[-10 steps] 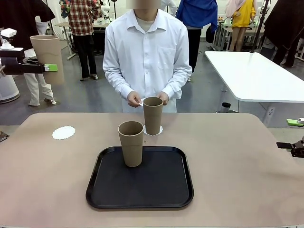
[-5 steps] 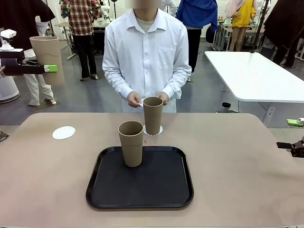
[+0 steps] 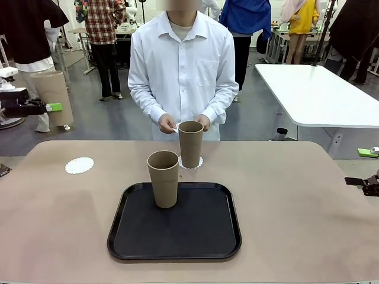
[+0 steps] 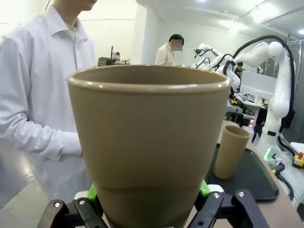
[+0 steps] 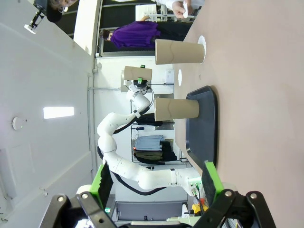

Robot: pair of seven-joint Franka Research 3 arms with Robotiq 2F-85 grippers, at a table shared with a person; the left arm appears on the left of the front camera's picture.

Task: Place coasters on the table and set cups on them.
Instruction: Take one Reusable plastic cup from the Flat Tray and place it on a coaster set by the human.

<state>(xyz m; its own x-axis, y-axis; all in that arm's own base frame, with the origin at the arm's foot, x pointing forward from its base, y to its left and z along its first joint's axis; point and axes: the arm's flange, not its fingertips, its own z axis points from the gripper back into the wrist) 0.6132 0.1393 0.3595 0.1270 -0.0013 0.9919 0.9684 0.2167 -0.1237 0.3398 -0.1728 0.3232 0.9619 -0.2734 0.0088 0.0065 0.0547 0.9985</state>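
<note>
My left gripper (image 3: 52, 107) is shut on a tan cup (image 3: 53, 92), held upright in the air off the table's far left edge; the cup (image 4: 147, 137) looms large in the left wrist view. Below and to its right, an empty white coaster (image 3: 79, 165) lies on the beige table (image 3: 296, 195). A second cup (image 3: 190, 144) stands on a coaster (image 3: 199, 162) in front of the person. A third cup (image 3: 163, 178) stands on the black tray (image 3: 195, 236). My right gripper (image 5: 156, 185) is open and empty, low at the table's right edge (image 3: 355, 181).
The person stands at the far side with both hands (image 3: 169, 124) together behind the middle cup, holding a small white piece. A white table (image 3: 320, 94) stands at the back right. Other people stand in the background.
My left gripper has come down and slightly left with the cup in it. The right arm, the other cups and the person's hands have stayed put.
</note>
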